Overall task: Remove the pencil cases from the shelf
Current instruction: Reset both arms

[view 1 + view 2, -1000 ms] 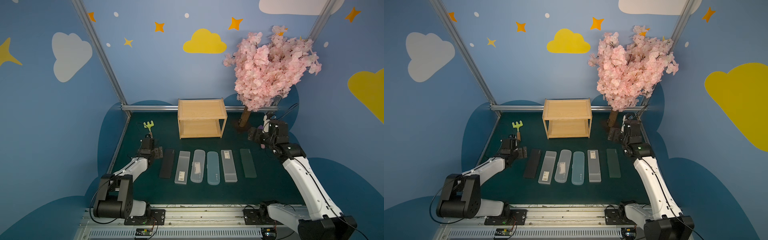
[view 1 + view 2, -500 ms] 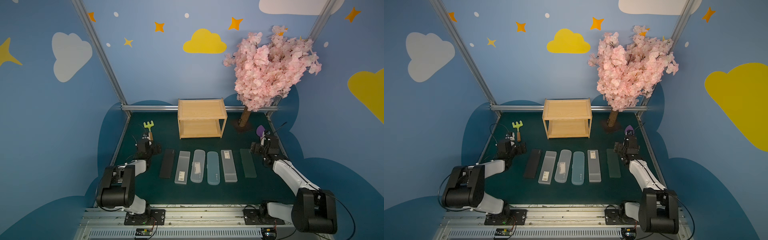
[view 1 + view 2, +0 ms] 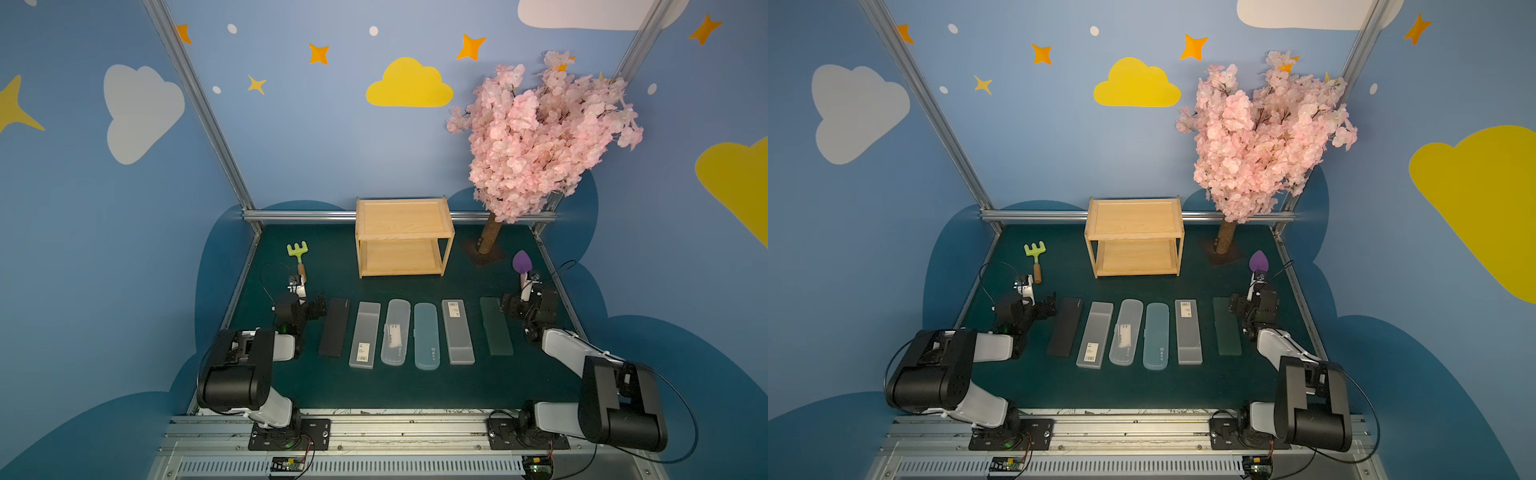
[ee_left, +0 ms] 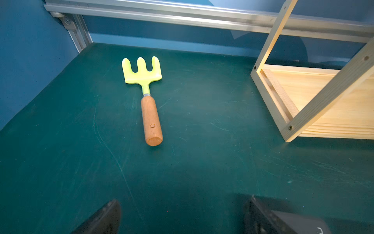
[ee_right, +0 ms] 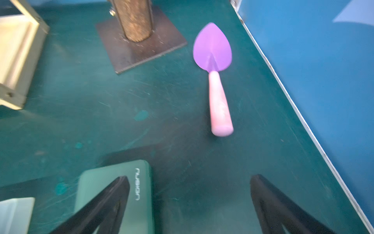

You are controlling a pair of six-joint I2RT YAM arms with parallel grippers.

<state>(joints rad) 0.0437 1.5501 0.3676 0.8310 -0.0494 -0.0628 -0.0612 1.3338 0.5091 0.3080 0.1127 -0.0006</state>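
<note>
All six cases (image 3: 427, 334) lie in a row on the near table. At the row's left end the left gripper (image 3: 316, 306) gapes empty beside the black case (image 3: 334, 326). At the right end the right gripper (image 3: 508, 305), also wide and empty, hangs over the green case (image 3: 495, 326). Farther back, the shelf (image 3: 402, 220) stands bare. The task looks done: park both arms outward without nudging either end case.

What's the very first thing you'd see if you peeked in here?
The big pink blossom tree at the back right jumps out first. Next comes the neat row of six pencil cases lying flat on the green table, in front of the empty wooden shelf. A green rake lies near the left edge and a purple shovel near the right.
</note>
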